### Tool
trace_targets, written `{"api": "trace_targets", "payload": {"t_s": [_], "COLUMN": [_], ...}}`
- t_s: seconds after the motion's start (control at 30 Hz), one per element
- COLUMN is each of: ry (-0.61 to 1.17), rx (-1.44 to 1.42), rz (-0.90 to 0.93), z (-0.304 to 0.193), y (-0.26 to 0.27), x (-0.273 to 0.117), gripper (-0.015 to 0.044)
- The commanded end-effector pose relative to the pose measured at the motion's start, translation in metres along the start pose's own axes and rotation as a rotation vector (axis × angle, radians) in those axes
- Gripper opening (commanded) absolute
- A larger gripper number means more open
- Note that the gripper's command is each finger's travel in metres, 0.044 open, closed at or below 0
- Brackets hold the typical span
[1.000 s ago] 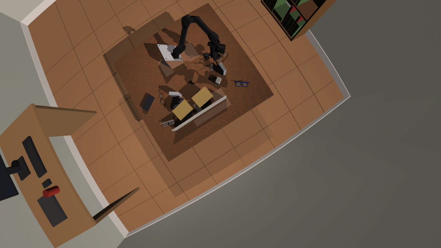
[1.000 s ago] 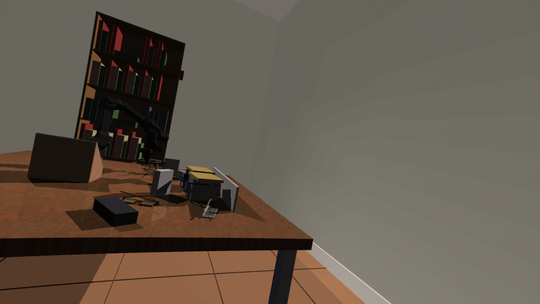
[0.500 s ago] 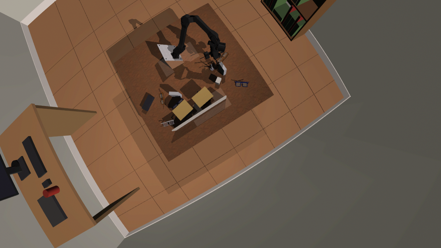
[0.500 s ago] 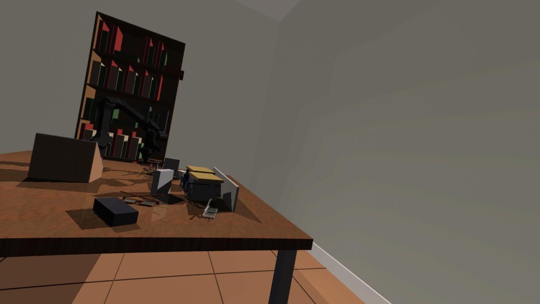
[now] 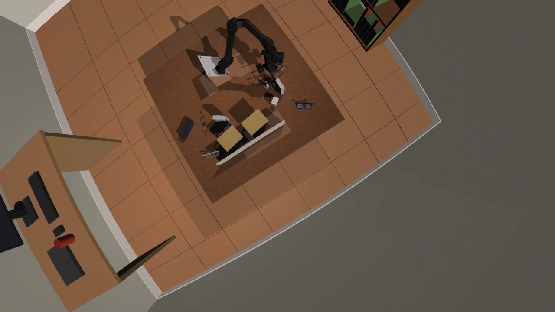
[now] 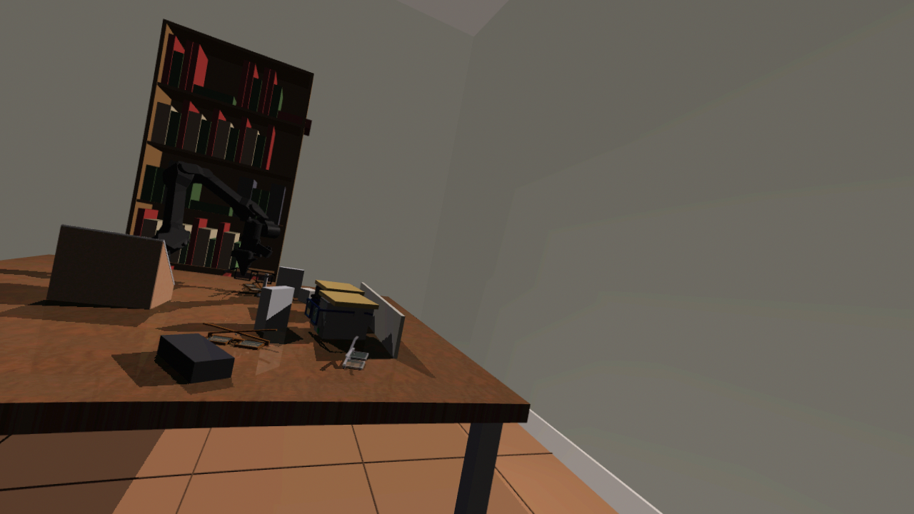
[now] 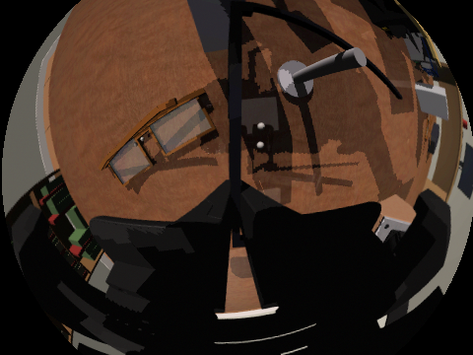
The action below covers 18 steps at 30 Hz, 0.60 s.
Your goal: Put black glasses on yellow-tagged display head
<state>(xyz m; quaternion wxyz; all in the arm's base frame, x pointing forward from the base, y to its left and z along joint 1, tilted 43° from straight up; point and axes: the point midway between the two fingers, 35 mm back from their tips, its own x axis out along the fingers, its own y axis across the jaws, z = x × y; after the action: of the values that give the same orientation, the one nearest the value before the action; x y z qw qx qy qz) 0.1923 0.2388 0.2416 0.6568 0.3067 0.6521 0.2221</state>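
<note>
My gripper [image 5: 273,72] [image 6: 243,273] [image 7: 233,185] is shut on the black glasses [image 7: 236,99]. In the wrist view, the frame stands as an upright bar above the fingertips and a temple curves off to the right. The glasses are above the table, beside a silver post. Two dark display heads with flat gold tops [image 5: 254,122] [image 5: 229,138] [image 6: 348,299] stand side by side, well away from the gripper. The tops hide most of them from above. I cannot tell which carries the yellow tag.
The silver post [image 5: 266,85] [image 7: 330,66] and brown glasses [image 5: 280,72] [image 7: 182,125] are near the gripper. A white block [image 5: 279,86] [image 6: 289,276] stands close by. A pale panel [image 5: 252,142] [image 6: 386,323] stands behind the heads; another white block [image 5: 220,118] [image 6: 274,313] stands before them.
</note>
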Motion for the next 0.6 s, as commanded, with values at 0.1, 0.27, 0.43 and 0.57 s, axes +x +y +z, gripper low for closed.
{"api": "trace_targets", "payload": {"t_s": [0.1,0.27,0.43,0.57], "ry": [-0.008,-0.008,-0.008,-0.008], "rx": [-0.001,-0.001,-0.001,-0.001], "rz": [0.008,0.009,0.009,0.009], "z": [-0.0056,-0.0087,-0.0094,-0.0093], "y": [0.0026,0.0032,0.0035,0.0036], "x": [-0.0031,-0.0032,-0.0032,-0.0032], "gripper": [0.0,0.0,0.0,0.0]}}
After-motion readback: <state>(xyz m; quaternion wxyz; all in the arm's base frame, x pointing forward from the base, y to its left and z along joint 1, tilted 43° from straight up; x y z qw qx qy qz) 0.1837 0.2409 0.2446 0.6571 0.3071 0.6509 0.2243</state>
